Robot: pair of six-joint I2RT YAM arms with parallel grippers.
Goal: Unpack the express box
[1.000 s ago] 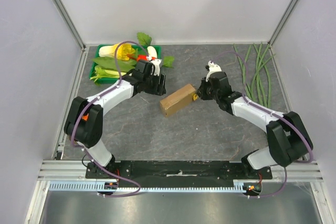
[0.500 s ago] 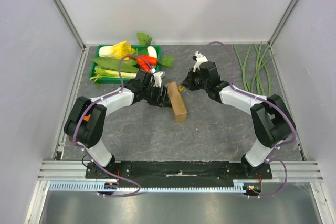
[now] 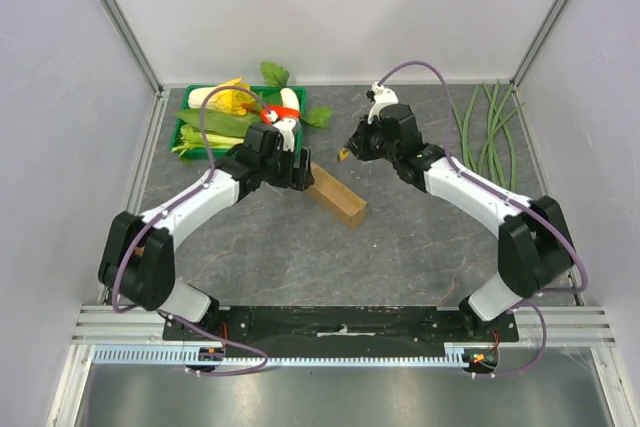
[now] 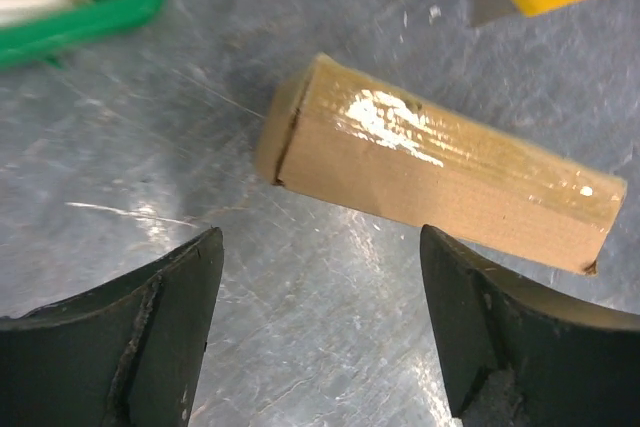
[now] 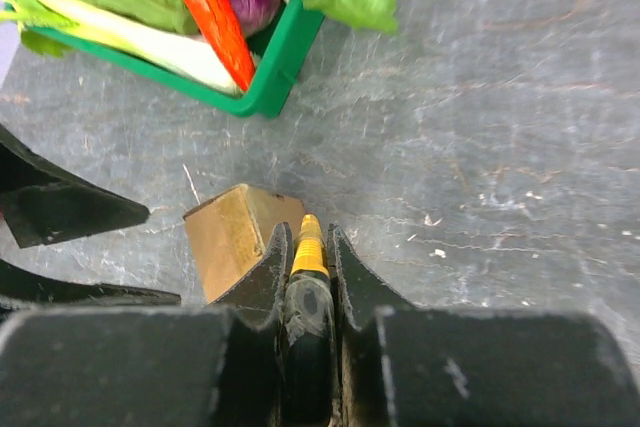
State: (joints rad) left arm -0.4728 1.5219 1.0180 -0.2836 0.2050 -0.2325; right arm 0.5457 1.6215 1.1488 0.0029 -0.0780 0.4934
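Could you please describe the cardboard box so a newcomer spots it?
On the grey tabletop, by the near right corner of the green plastic vegetable tray, lies an oblong brown cardboard box. Unlike the colourful vegetables, it is plain and taped.

The box [image 3: 336, 197] now slants down to the right instead of up to the right. The left gripper [image 3: 302, 172] sits at its upper end, jaws wider than before. The right gripper [image 3: 350, 150] and its knife [image 3: 343, 155] are farther back, clear of the box.
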